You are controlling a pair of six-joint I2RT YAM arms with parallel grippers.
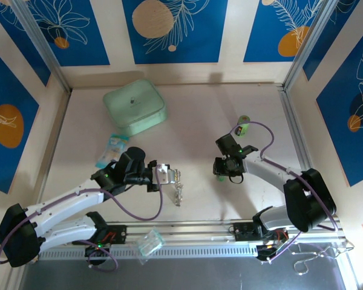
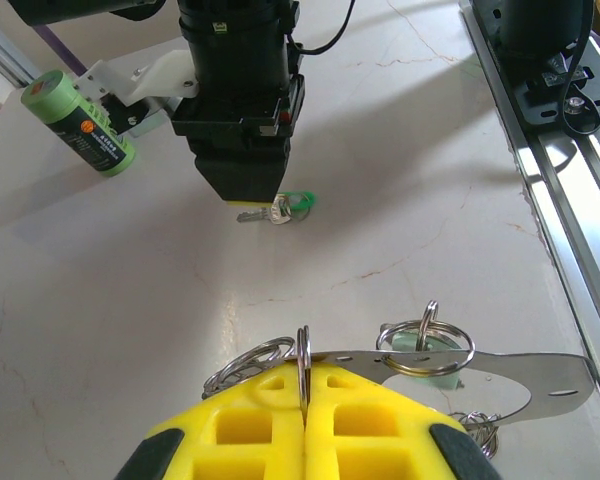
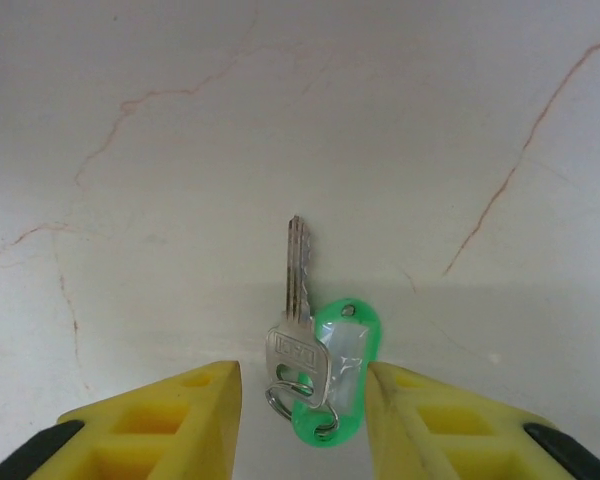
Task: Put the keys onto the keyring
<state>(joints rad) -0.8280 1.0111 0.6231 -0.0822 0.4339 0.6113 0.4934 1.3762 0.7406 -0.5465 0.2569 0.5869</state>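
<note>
Keyring [image 2: 510, 378] clamped tight in the left hand [image 2: 305, 382]; right hand [image 3: 302, 372] spread open, straddling the keys [image 3: 298, 350].

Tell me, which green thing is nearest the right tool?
The small green key tag, between the right tool's yellow fingers; the can and mint box sit farther away.

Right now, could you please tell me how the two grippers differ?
The left gripper is shut on the keyring; the right gripper is open astride the key. The left points sideways over the table; the right points straight down. Both have yellow fingers.
</note>
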